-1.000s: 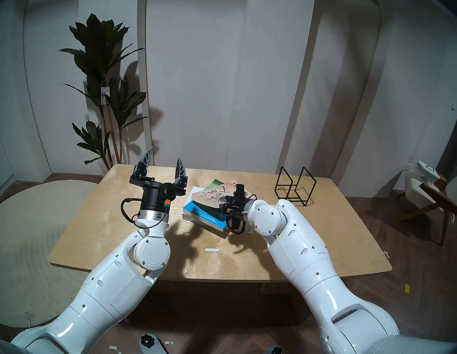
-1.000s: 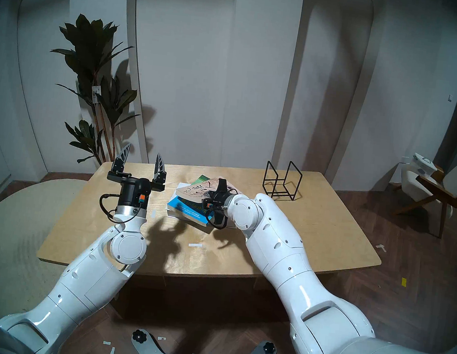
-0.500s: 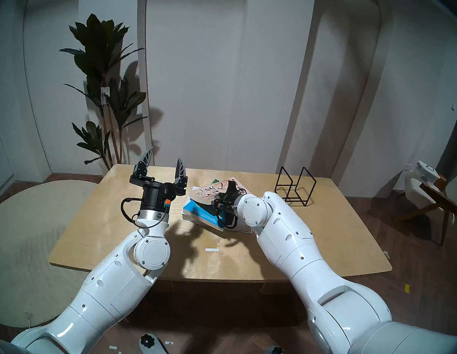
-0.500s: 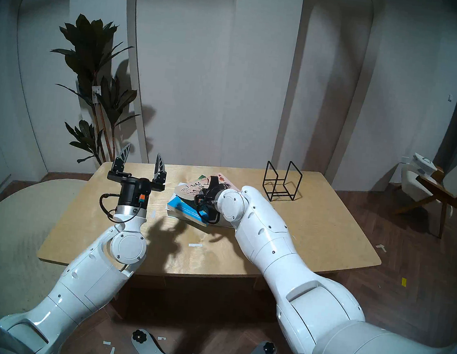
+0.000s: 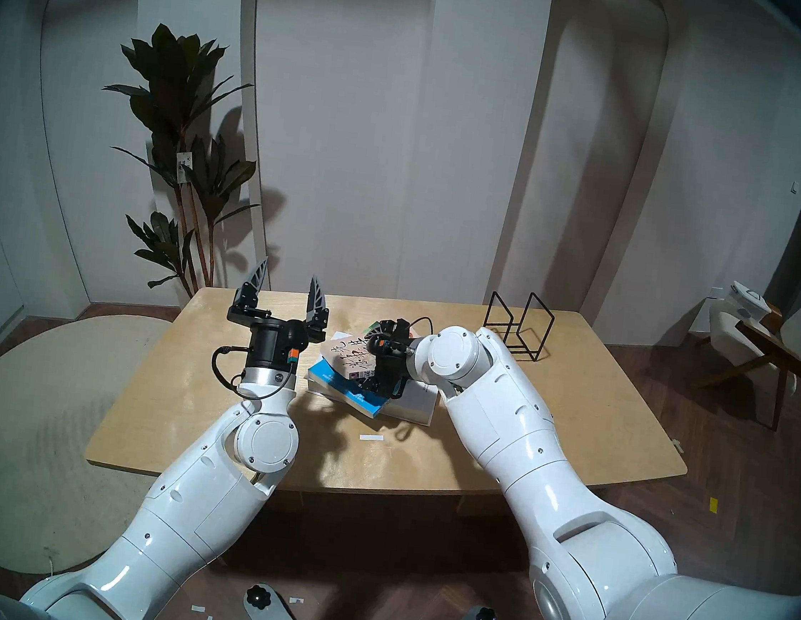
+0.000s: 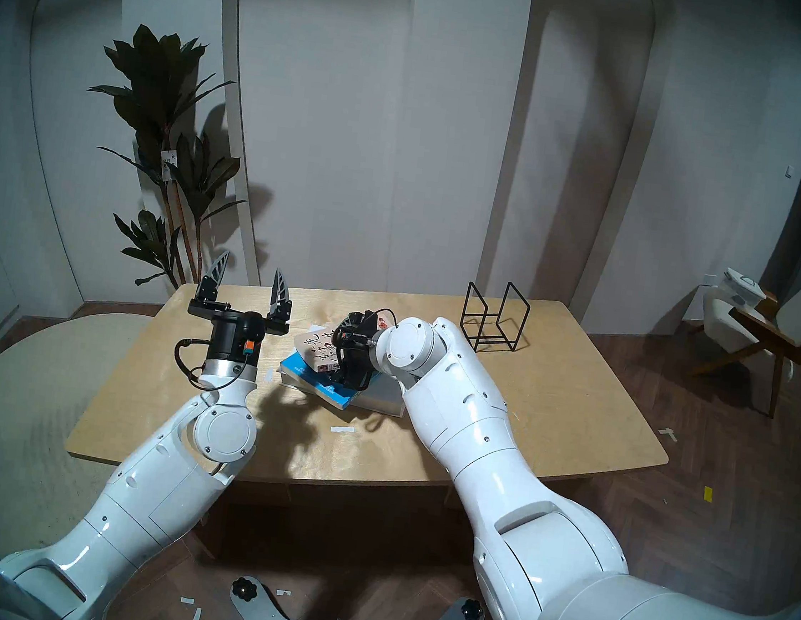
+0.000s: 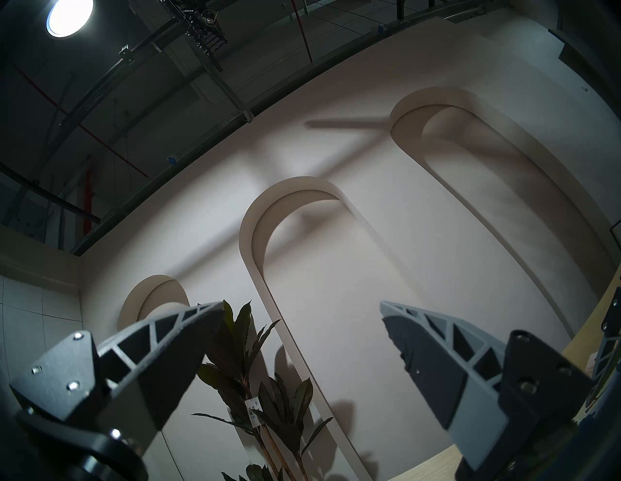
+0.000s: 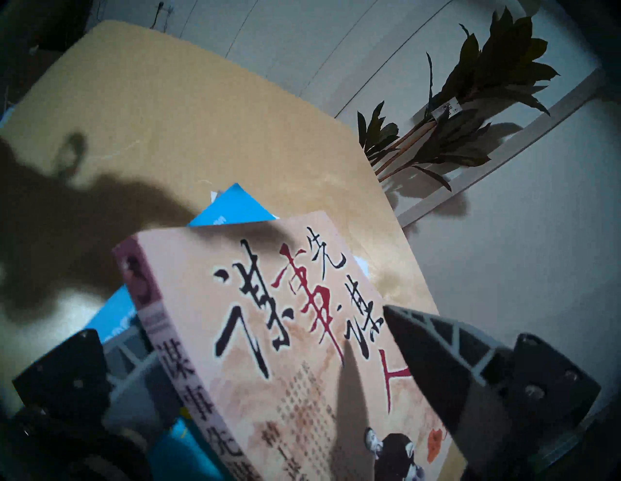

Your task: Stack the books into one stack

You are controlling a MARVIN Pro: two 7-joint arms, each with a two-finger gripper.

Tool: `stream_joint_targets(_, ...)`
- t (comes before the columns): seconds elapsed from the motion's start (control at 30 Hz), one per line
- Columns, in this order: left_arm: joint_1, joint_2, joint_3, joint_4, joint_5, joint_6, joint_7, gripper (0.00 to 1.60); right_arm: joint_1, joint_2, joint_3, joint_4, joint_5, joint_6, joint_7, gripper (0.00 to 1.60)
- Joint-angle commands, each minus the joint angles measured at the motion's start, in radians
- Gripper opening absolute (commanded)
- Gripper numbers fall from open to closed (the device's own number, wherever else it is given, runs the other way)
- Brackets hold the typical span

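A: What fills the back of the frame?
B: A pale wall with arched niches, a potted plant at left.
A: And lower down?
B: Dark wood floor, a round rug at left, and a chair at right.

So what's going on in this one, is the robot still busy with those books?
The three books sit in one rough pile on the wooden table: beige-pink book on top, askew, over the blue-green book and the white book. The right hand is at the top book with its fingers spread either side of it, not clamped. The left hand hovers open and empty beside the pile. The black wire rack stands unused behind.
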Motion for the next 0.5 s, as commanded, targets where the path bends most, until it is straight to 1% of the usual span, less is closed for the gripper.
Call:
stream_joint_targets(0.0,-0.017,0.000,-0.004,-0.017,0.001,-0.003,-0.001,1.60,-0.003,0.019,0.094,-0.109,0.033,0.122,0.078,1.60)
stream_joint_targets(0.1,-0.017,0.000,-0.005,-0.017,0.001,-0.003,-0.002,1.60,-0.026,0.015,0.115,-0.152,0.042,0.180,0.152,1.60)
stream_joint_targets(0.13,-0.017,0.000,-0.005,-0.018,0.001,-0.003,-0.003,1.60,-0.034,0.013,0.120,-0.171,0.030,0.209,0.166,1.60)
stream_joint_targets(0.17,-0.017,0.000,-0.005,-0.018,0.001,-0.003,-0.003,1.60,-0.037,0.008,0.126,-0.172,0.016,0.218,0.175,1.60)
stream_joint_targets(0.2,-0.017,0.000,-0.006,-0.019,0.001,-0.003,-0.004,1.60,-0.033,0.000,0.135,-0.161,0.015,0.243,0.195,1.60)
stream_joint_targets(0.23,-0.017,-0.001,-0.006,-0.019,0.001,-0.003,-0.005,1.60,-0.016,-0.012,0.148,-0.126,0.014,0.263,0.211,1.60)
stream_joint_targets(0.3,-0.016,-0.001,-0.006,-0.019,0.001,-0.003,-0.005,1.60,0.001,-0.018,0.138,-0.094,-0.009,0.297,0.194,1.60)
stream_joint_targets(0.37,-0.016,-0.001,-0.007,-0.019,0.002,-0.003,-0.006,1.60,0.022,-0.020,0.122,-0.052,-0.002,0.338,0.194,1.60)
stream_joint_targets(0.47,-0.016,-0.002,-0.008,-0.019,0.002,-0.004,-0.007,1.60,0.037,-0.036,0.121,-0.005,-0.007,0.329,0.178,1.60)
